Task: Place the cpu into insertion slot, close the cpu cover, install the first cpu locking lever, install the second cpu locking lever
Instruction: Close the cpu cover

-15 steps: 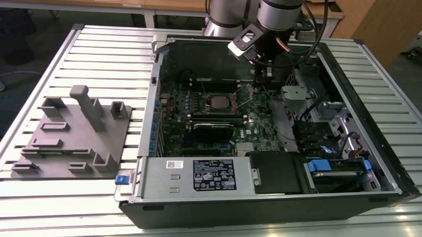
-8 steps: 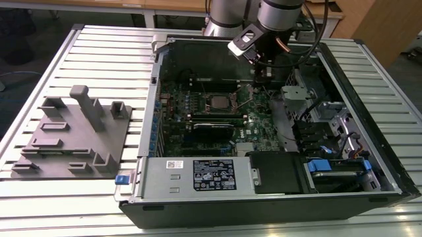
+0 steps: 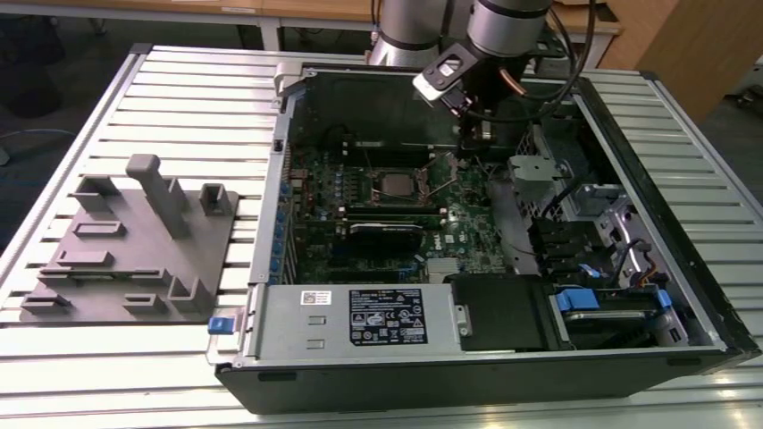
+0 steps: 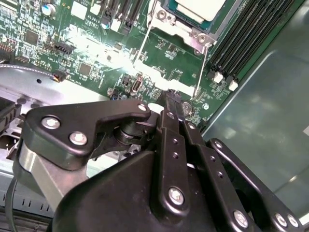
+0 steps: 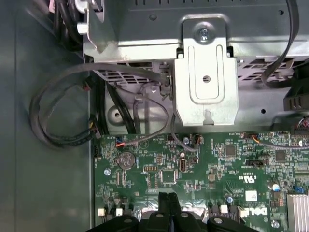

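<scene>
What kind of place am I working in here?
Probably a lab or workshop bench: an open PC case on a slatted metal table, a grey fixture block beside it.

Slatted metal table [image 3: 179,98], open computer case [image 3: 477,380], grey, perhaps plastic, fixture [image 3: 120,268]

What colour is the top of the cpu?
The cpu has a pale silver-grey top, seen best in the second wrist view.

black label [image 3: 385,315] on power supply [image 3: 298,315], print illegible, white logo [image 5: 258,211] on motherboard [image 5: 193,181]
</scene>
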Motion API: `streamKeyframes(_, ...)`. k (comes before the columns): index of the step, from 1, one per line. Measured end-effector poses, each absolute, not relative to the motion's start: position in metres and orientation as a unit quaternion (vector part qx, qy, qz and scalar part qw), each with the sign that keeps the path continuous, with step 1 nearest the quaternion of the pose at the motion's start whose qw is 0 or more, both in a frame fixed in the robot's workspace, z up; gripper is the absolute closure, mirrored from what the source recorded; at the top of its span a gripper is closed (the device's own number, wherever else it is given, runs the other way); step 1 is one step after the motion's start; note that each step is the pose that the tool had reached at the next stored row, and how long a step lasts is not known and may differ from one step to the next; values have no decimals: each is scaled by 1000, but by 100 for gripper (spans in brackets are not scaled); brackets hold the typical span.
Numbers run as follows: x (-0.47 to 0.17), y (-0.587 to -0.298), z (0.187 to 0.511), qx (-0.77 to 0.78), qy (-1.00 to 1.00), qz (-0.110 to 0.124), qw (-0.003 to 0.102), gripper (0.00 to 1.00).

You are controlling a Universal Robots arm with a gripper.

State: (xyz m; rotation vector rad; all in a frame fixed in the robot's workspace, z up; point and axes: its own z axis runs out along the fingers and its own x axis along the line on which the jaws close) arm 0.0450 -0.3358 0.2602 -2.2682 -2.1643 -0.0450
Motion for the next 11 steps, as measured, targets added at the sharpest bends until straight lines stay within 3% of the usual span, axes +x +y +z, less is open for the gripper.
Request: streamKeyframes(11, 54, -335, 256, -724, -690, -11, 6, 89)
